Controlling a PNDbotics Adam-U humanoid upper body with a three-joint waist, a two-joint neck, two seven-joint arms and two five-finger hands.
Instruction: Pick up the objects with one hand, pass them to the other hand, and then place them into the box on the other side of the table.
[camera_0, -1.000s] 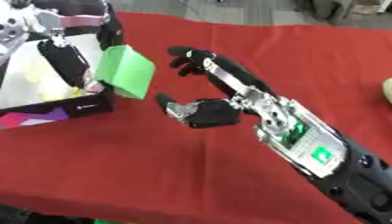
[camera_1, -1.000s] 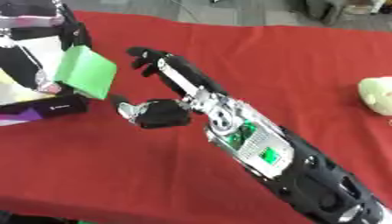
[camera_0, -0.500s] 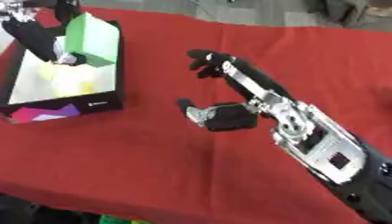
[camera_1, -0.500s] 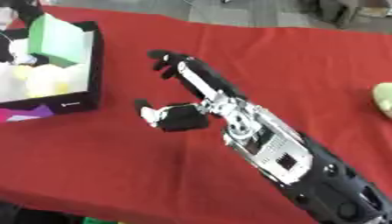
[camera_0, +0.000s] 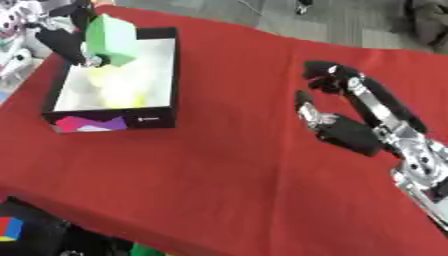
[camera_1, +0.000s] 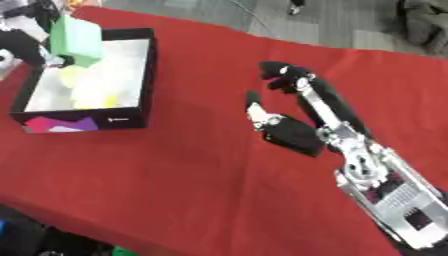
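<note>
A light green block (camera_0: 112, 40) is held over the far left corner of the black box (camera_0: 157, 85), which has a white inside. My left hand (camera_0: 63, 42) comes in from the upper left and is shut on the block's left side. Pale yellow things (camera_0: 118, 87) lie inside the box below the block. Out on the red cloth to the right, my right hand (camera_0: 350, 132) is open with its fingers stretched away from me and its thumb out to the left, holding nothing.
The red cloth (camera_0: 219, 165) covers the table, with its near edge running across the lower left. A dark thing with a coloured patch (camera_0: 10, 227) sits below that edge. Grey floor lies beyond the far edge.
The camera has tilted, so the whole picture shifted. My left hand has brought the green block from the box's right edge to above its inside. The right hand stays open.
</note>
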